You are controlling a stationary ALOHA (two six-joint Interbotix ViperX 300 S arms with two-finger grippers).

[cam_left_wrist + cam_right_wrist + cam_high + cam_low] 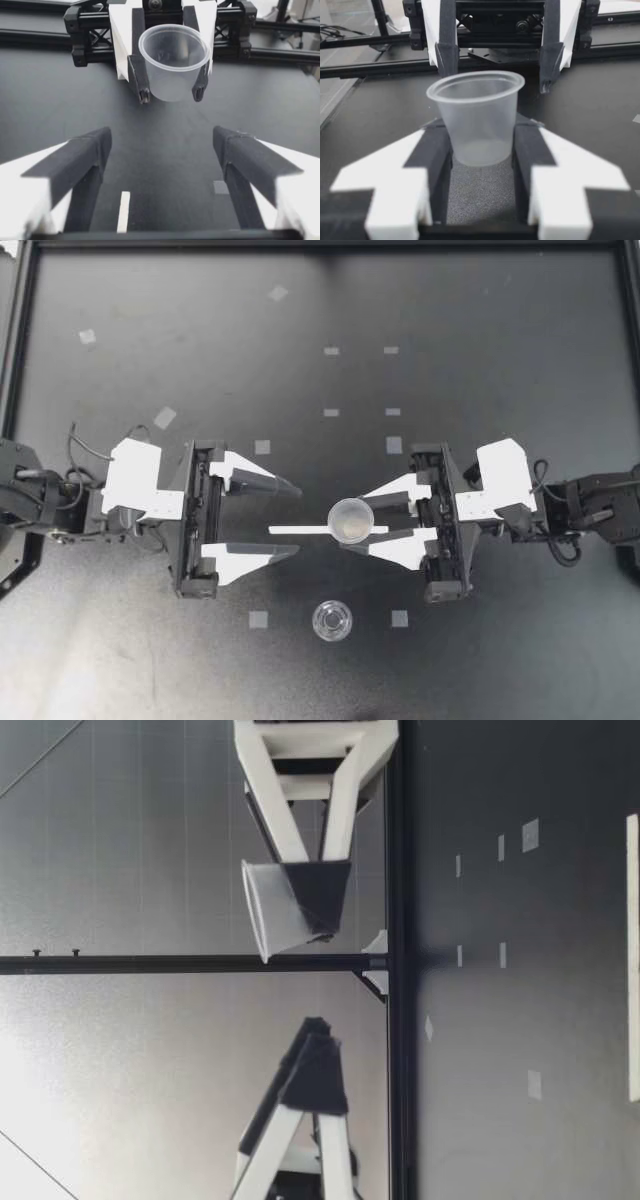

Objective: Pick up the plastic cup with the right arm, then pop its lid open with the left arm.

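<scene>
1. My right gripper [343, 524] is clamped on a clear plastic cup [351, 520], one finger on each side. From the top view the cup is about mid-bench, slightly toward the right edge, and you look straight down into its open mouth.
2. My left gripper [298, 520] faces it with its fingers spread wide and nothing between them. Its tips are just short of the cup and not touching it.
3. The top view alone shows a second clear cup [332, 620]. It stands by itself on the bench [150, 660], between two tape squares [259, 619] and closer to the near long edge than the held cup.
4. There's a white strip [295, 529] lying flat on the bench. In the top view it runs under the held cup and out toward my left gripper's side.
5. You can't get height from above, but the low view helps. It shows the held cup [285, 910] well clear of the bench, mouth up and leaning a touch, with both grippers above the surface too.
6. The left wrist view looks out between its own open fingers at the cup [174, 65] ahead, pinched low on its wall by the other arm's dark fingertips [143, 90].
7. The right wrist view shows the grip up close. The dark pads [436, 155] press the lower half of the cup [477, 120], and the rim stands above them.
</scene>
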